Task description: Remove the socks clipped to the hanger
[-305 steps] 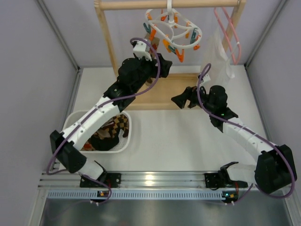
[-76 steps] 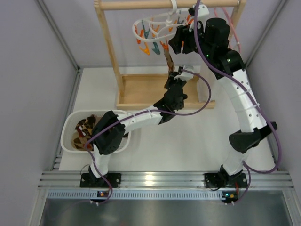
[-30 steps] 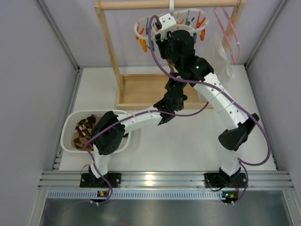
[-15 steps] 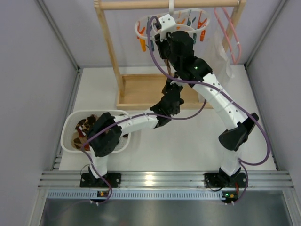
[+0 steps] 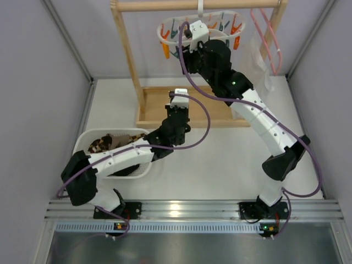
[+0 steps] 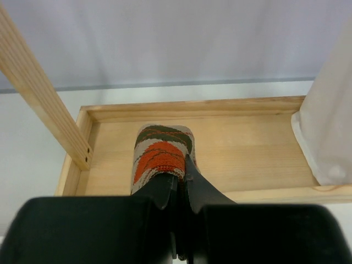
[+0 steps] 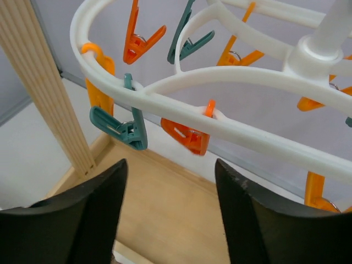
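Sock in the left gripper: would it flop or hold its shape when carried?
Probably floppy: the sock is soft knit, pinched thin in the shut left gripper. Likely light, since a narrow pinch holds it. Unlikely to slip; the knit looks grippy.

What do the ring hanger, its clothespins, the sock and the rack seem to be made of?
The ring hanger looks like white moulded plastic, smooth and slightly glossy. The clothespins look like orange and teal plastic, apparently with small metal wire springs. The sock is knitted yarn, matte, and its ribbed stitches show. The rack is pale wood with visible grain lines, possibly unvarnished.
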